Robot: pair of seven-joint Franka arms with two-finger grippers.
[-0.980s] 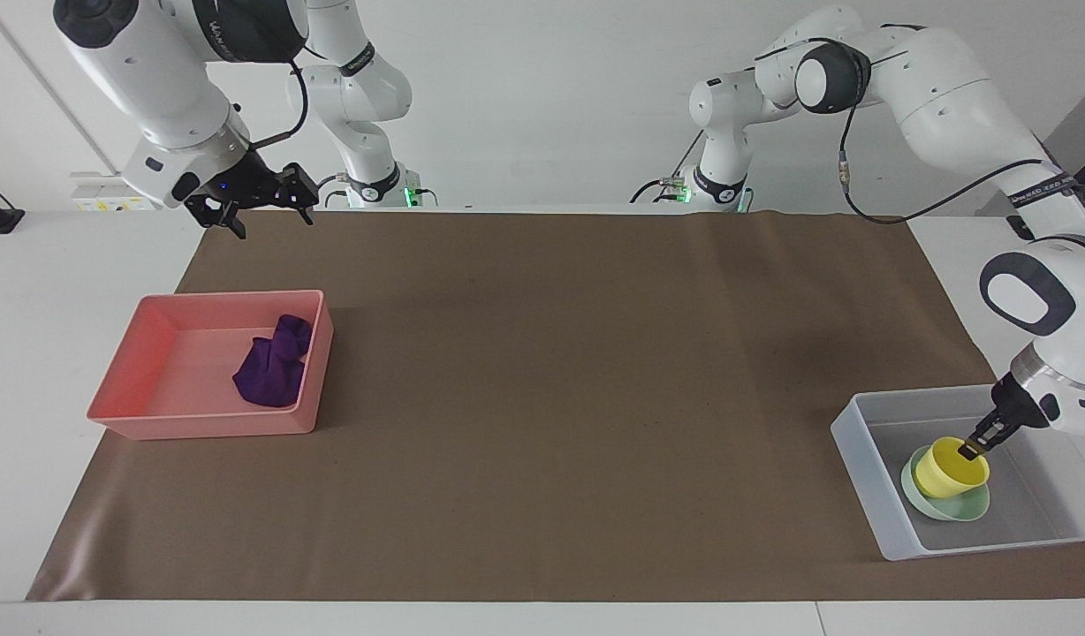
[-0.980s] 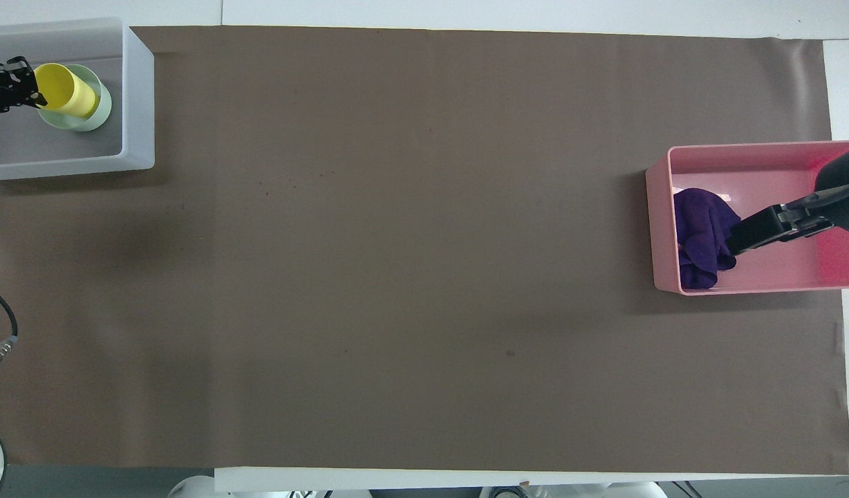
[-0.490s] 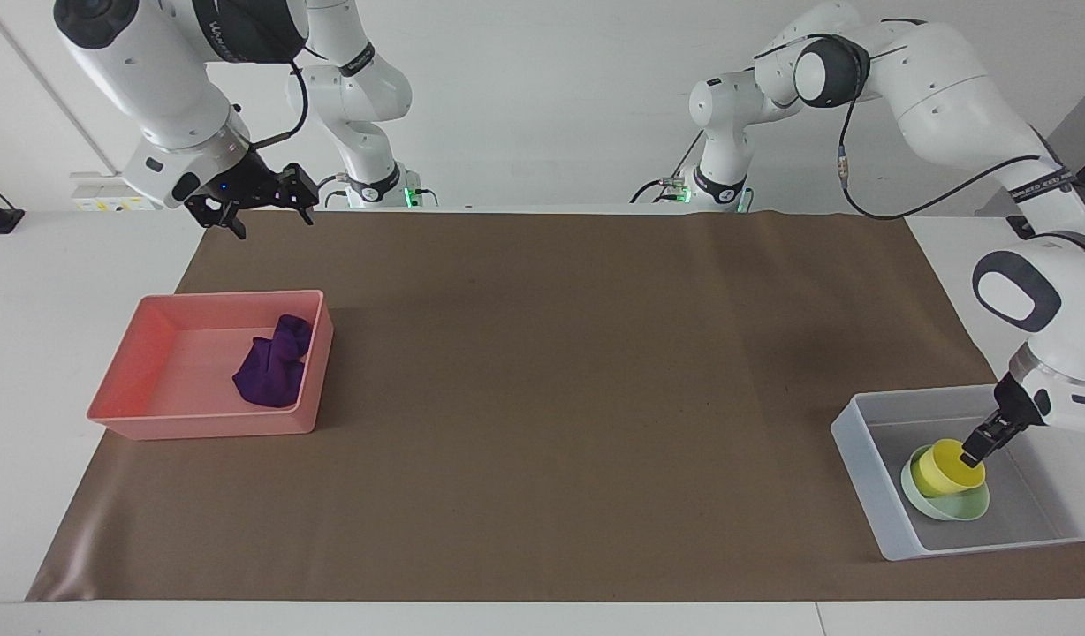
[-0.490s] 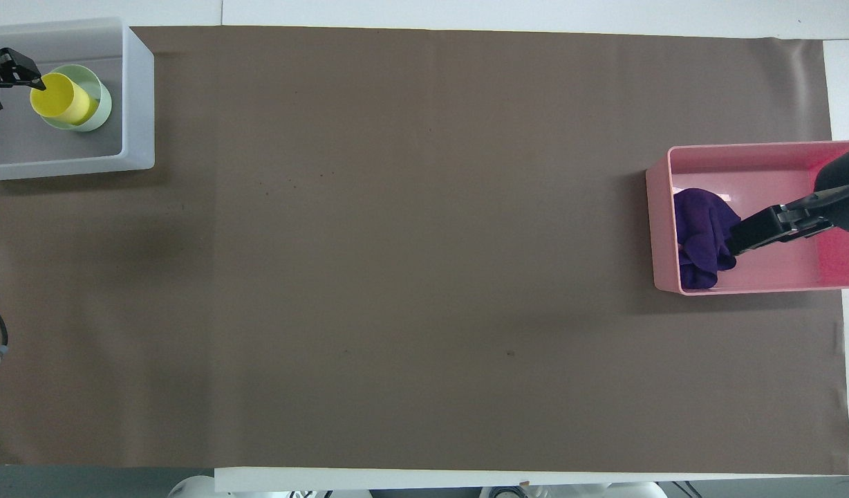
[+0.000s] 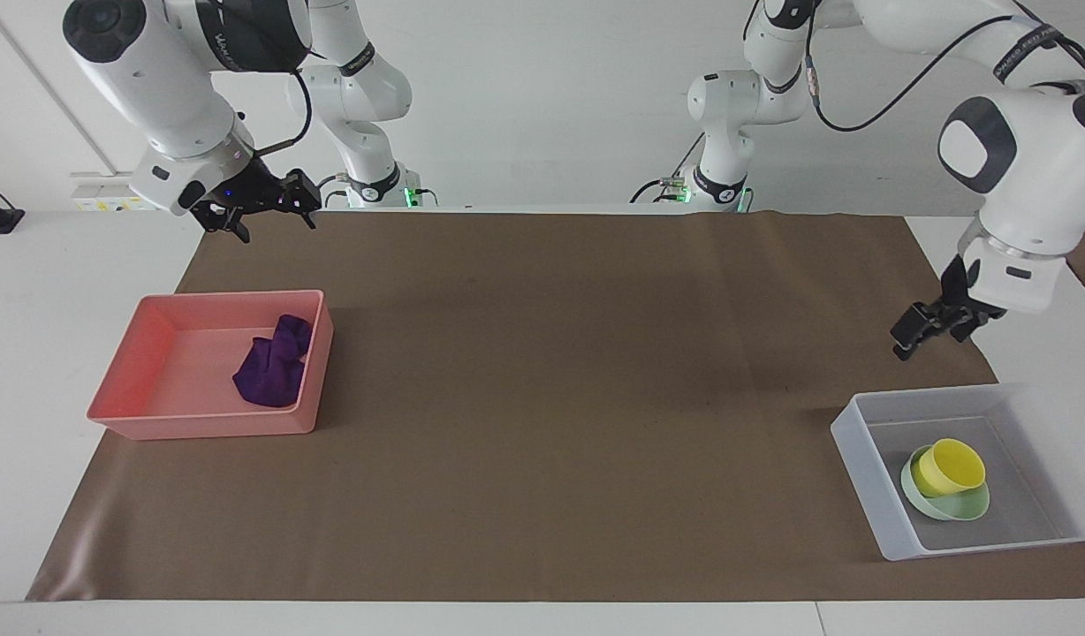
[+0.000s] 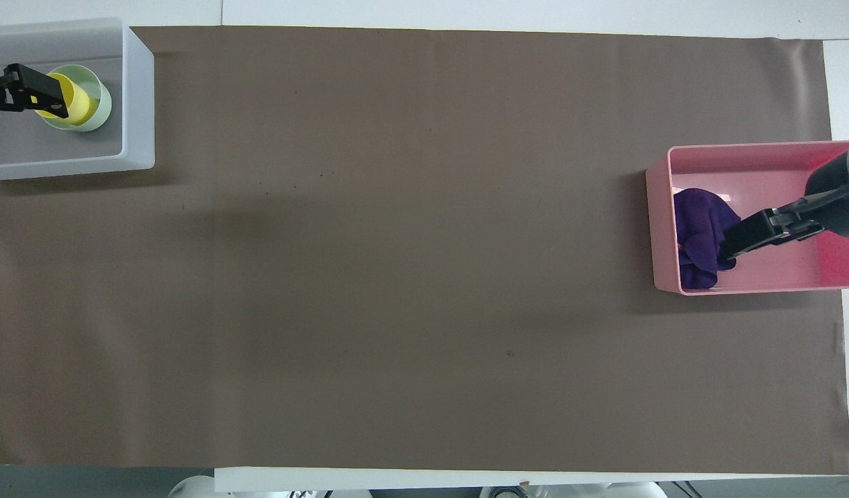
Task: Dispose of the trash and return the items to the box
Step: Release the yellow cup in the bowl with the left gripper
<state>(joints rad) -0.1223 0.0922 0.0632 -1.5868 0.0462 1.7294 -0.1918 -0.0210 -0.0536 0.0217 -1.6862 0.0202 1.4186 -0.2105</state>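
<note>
The yellow cup (image 5: 949, 466) stands in the mint-green bowl (image 5: 965, 511) inside the translucent box (image 5: 861, 459) at the left arm's end of the table. They also show in the overhead view, the cup (image 6: 80, 104) in the bowl (image 6: 101, 104) in the box (image 6: 140, 97). My left gripper (image 5: 918, 340) is open and empty, raised above the box. The purple cloth (image 5: 273, 364) lies in the pink tray (image 5: 207, 424) at the right arm's end. My right gripper (image 5: 277, 228) is open and empty, held high above the tray's side nearest the robots.
A brown mat (image 5: 551, 371) covers most of the white table (image 5: 65, 265). The box and the pink tray (image 6: 742, 151) stand at opposite ends of the mat.
My left gripper has let go of the yellow cup and risen out of the box. The cup stays in the bowl. The right gripper has barely moved.
</note>
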